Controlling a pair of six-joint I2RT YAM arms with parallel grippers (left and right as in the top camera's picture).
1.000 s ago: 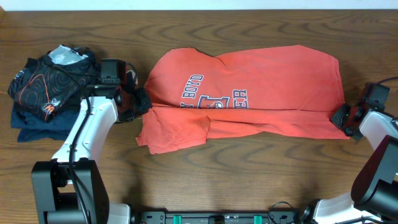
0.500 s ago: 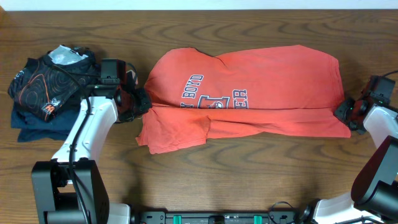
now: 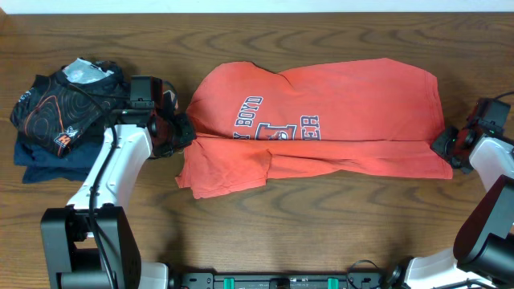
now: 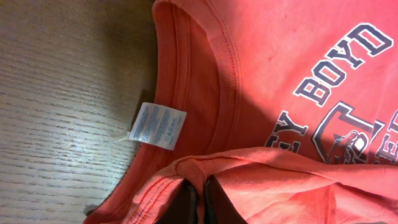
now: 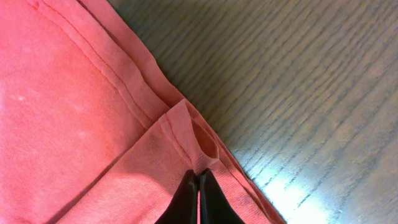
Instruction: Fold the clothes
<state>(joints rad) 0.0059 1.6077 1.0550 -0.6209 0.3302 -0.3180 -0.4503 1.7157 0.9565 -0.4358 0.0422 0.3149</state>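
My left pincer (image 3: 180, 135) and right pincer (image 3: 446, 146) each pinch the T-shirt (image 3: 345, 104), which seems folded once; more folds are left.

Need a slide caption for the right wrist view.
Right end effector pinching the hem corner of the red T-shirt over the wood table.

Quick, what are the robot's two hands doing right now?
Left gripper: shut on the T-shirt.
Right gripper: shut on the T-shirt's hem.

T-shirt (image 3: 345, 96) lettering (image 3: 277, 127) partly under its fold, neck label (image 4: 158, 126) print too small to read
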